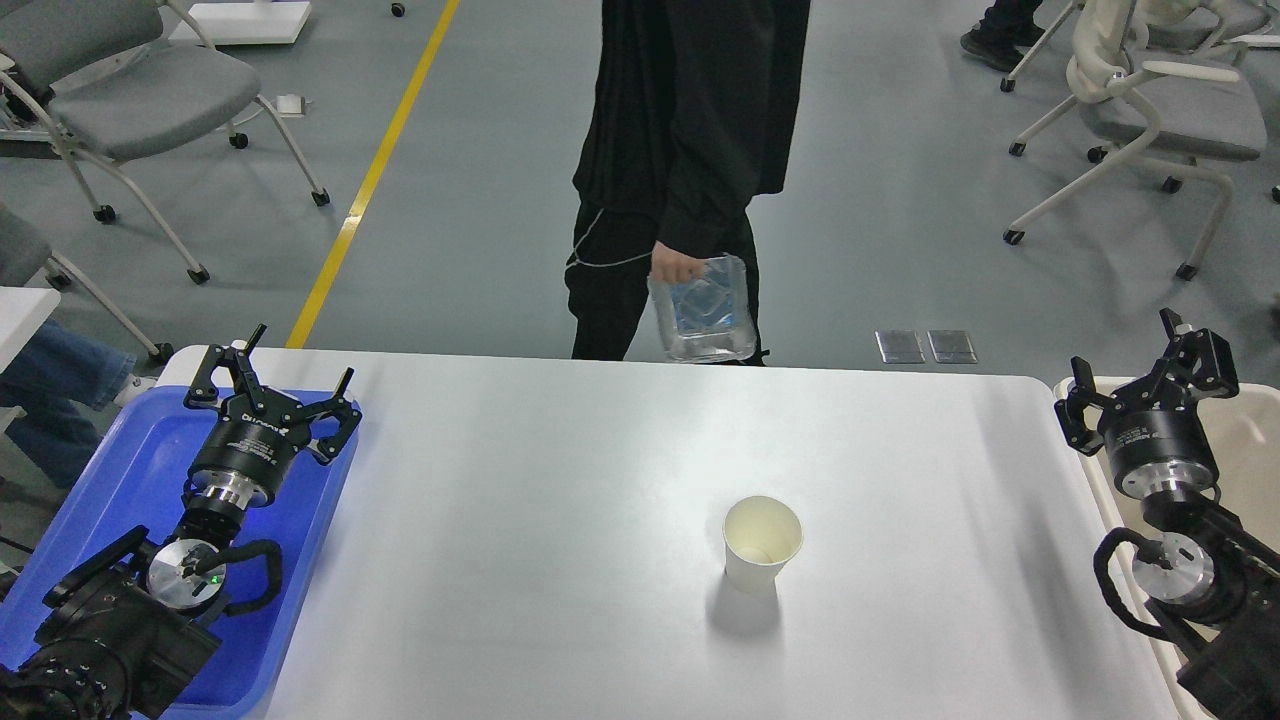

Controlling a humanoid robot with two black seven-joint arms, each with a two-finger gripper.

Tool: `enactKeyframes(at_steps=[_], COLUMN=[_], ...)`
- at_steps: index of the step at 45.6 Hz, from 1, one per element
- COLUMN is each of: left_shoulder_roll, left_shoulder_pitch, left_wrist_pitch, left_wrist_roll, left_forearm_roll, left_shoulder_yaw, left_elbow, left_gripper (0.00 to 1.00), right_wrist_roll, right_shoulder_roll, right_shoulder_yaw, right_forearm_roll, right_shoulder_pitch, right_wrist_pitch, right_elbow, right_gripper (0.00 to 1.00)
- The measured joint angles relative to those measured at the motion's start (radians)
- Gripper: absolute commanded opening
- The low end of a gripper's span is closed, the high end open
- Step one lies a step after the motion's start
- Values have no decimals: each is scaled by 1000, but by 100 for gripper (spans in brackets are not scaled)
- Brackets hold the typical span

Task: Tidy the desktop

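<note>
Counter: white desktop, wide across the view, carrying a lone upright paper cup right of centre
Left end effector: fingers spread, holding nothing — over the blue tray at the counter's left edge
Right end effector: fingers apart, empty, above the beige bin
Background: a person in black stands beyond the far edge — clear container in hand

Blue tray at the left edge, beige bin at the right. White paper cup upright and open, right of centre. Beyond, person in black holding a clear plastic container. Grey chairs on grey floor, yellow line running across it.
</note>
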Motion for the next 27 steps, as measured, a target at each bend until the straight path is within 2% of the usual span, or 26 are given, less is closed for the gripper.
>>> enactKeyframes(at_steps=[27], left_shoulder_roll=[0], left_shoulder_pitch=[0], left_wrist_pitch=[0], left_wrist_roll=[0], left_forearm_roll=[0], left_shoulder_yaw=[0], left_elbow=[0], left_gripper=[100], right_wrist_roll=[-2], right_shoulder_roll=[-4], right_shoulder_yaw=[1], right_forearm_roll=[0], right_shoulder_pitch=[12], right_wrist_pitch=[-6], right_elbow=[-22], right_gripper=[100])
